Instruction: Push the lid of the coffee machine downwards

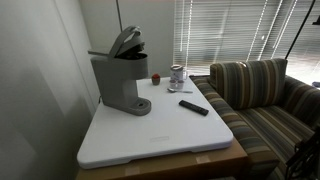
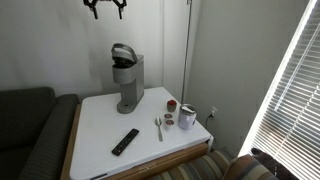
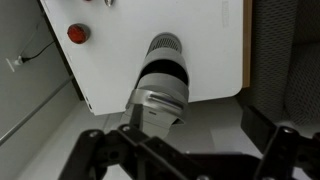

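Observation:
The grey coffee machine [image 1: 118,85] stands upright at the back of the white table [image 1: 150,140]. It shows in both exterior views [image 2: 128,88]. Its rounded lid [image 1: 125,42] is raised and tilted back, with the dark underside showing [image 2: 122,53]. My gripper [image 2: 105,9] hangs high above the machine, well apart from it, with its fingers open and empty. In the wrist view I look straight down on the machine [image 3: 162,72] and the lid [image 3: 155,105]. The gripper's dark fingers [image 3: 190,160] spread wide at the bottom edge.
A black remote [image 1: 193,106] [image 2: 125,141] lies on the table. A small jar [image 1: 177,75] [image 2: 187,117], a red round thing [image 2: 171,104] [image 3: 77,33] and a spoon [image 2: 158,127] sit near the table's corner. A striped couch [image 1: 260,100] stands beside the table.

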